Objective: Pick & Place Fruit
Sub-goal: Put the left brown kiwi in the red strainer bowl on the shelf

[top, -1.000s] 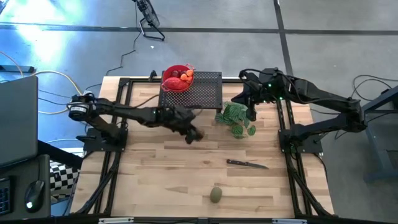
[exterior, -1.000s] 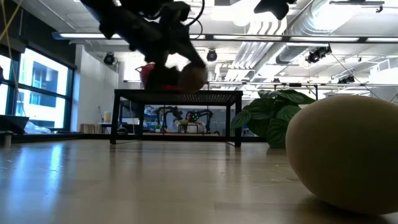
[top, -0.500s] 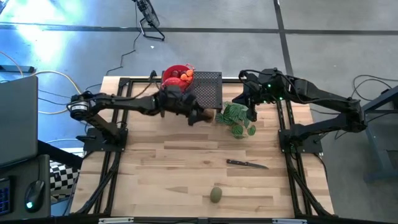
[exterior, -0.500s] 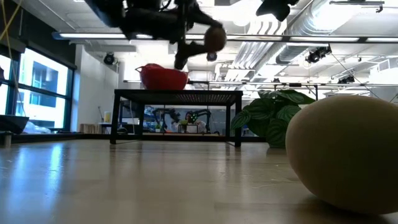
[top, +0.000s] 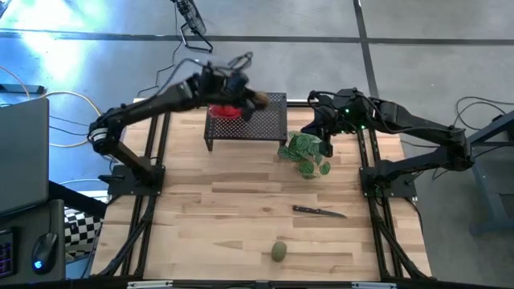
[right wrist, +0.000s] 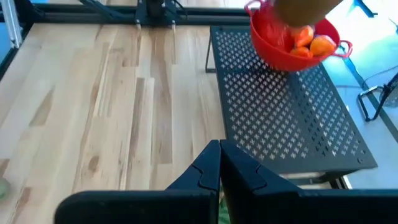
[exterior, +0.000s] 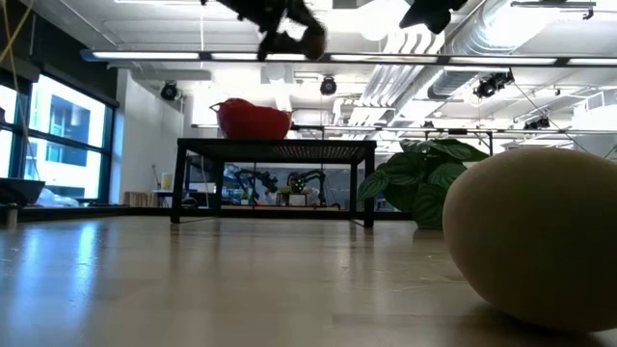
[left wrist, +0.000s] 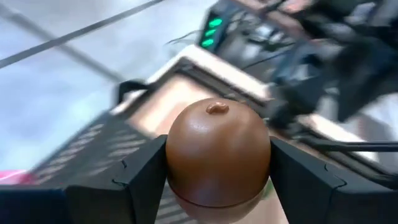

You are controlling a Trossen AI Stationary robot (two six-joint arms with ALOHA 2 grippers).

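The left claw (top: 255, 99) is gripping a smooth, firm-looking brown oval fruit (left wrist: 217, 152) around its middle, part-open, above the rack, to the right of the far red bowl (exterior: 253, 120); it may be slippery

A brown oval fruit (left wrist: 217, 155) sits clamped between the left gripper (left wrist: 217, 186)'s two dark fingers (left wrist: 134, 180), its little stem nub pointing up. Behind the fruit lies a dark perforated rack (left wrist: 81, 155), with the other arm (left wrist: 323, 56) blurred beyond, a green light glowing on it.
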